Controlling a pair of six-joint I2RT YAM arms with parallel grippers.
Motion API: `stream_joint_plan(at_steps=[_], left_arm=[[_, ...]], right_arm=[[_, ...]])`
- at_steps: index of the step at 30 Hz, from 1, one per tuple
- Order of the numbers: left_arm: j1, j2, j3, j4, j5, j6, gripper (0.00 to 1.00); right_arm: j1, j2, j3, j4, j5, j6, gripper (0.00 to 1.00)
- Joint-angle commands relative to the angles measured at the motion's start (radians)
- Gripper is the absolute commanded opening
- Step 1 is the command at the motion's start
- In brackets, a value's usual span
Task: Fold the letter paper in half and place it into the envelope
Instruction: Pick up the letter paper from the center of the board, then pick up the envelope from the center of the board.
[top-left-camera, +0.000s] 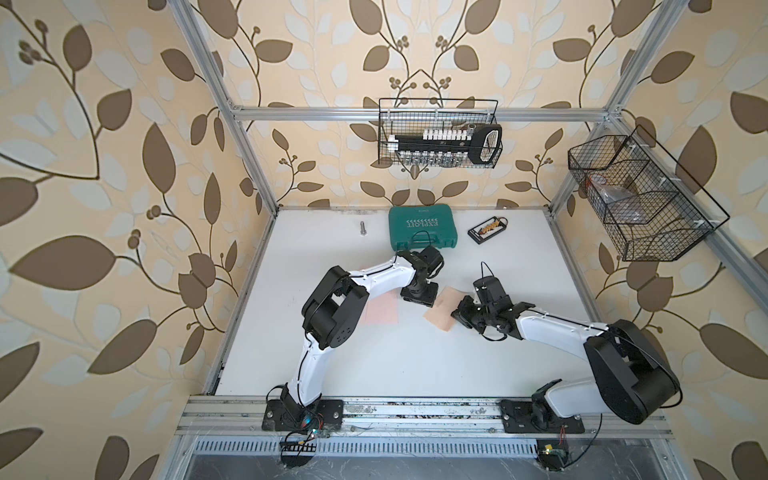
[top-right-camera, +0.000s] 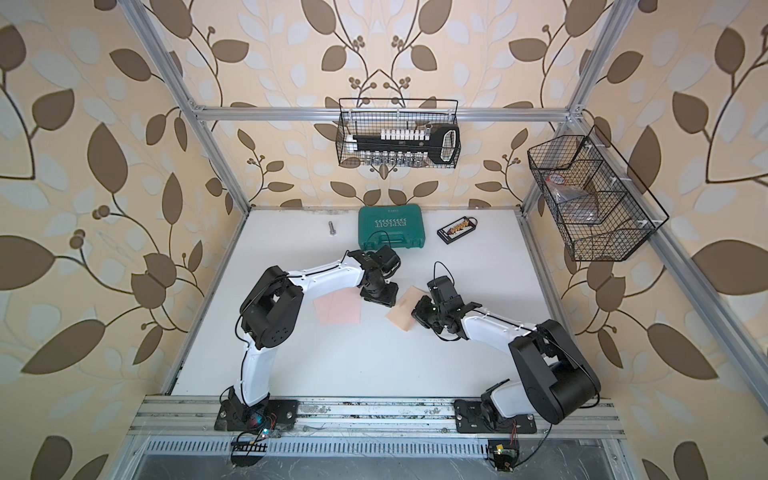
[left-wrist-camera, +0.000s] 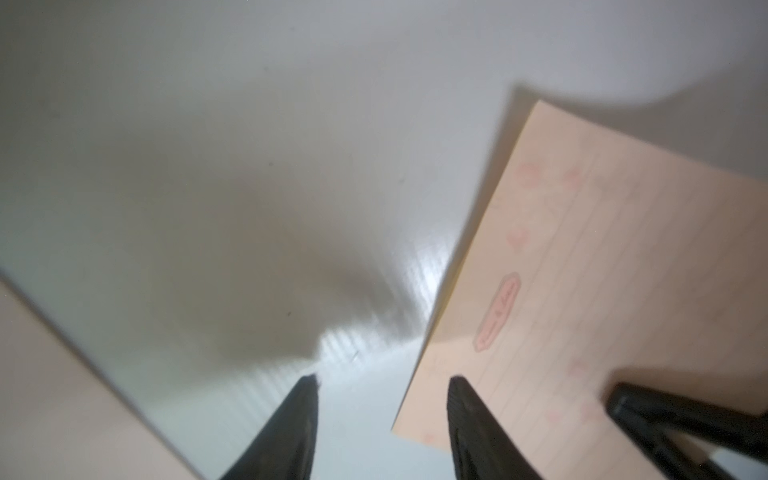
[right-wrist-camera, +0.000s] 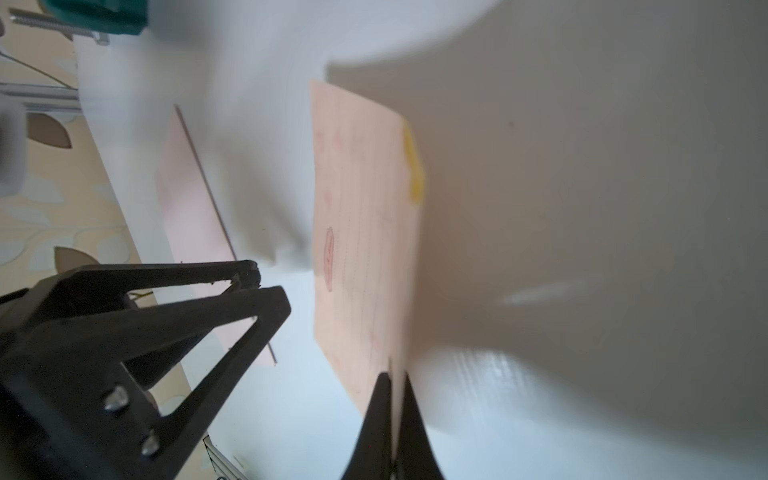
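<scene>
The letter paper (top-left-camera: 441, 308) (top-right-camera: 404, 311) is a folded cream-peach sheet with faint lines and pink marks, at the table's middle. My right gripper (top-left-camera: 458, 314) (right-wrist-camera: 395, 374) is shut on its right edge, the sheet pinched thin between both fingers. A yellow under-layer (right-wrist-camera: 414, 166) peeks out at one side of the sheet. My left gripper (top-left-camera: 419, 297) (left-wrist-camera: 383, 380) points down at the paper's far-left edge and is open, one fingertip (left-wrist-camera: 457, 384) over the sheet and the other over bare table. The pink envelope (top-left-camera: 380, 312) (top-right-camera: 338, 309) lies flat to the left, partly under the left arm.
A green tool case (top-left-camera: 422, 228), a bolt (top-left-camera: 362, 227) and a small black connector board (top-left-camera: 488, 230) sit along the back of the white table (top-left-camera: 374, 365). Wire baskets hang on the back wall (top-left-camera: 438, 133) and the right frame (top-left-camera: 636, 195).
</scene>
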Motion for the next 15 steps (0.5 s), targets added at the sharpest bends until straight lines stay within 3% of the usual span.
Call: stream_joint_plan(at_steps=[1,7,11,15], left_arm=[[0.078,-0.205,-0.063,-0.020,-0.105,-0.041,0.60],[0.300,-0.483,-0.306,0.032,-0.166,-0.161,0.67],[0.500,-0.623,-0.503,0.099,-0.043,-0.231,0.69],[0.597,-0.666,-0.628,0.143,0.076,-0.272,0.71]], right_arm=[[-0.001,-0.045,0.069,-0.133,0.026,-0.108,0.00],[-0.001,-0.072,0.143,-0.222,0.018,-0.188,0.00],[0.000,-0.062,0.174,-0.235,-0.011,-0.240,0.00],[-0.001,-0.042,0.192,-0.237,-0.041,-0.259,0.00]])
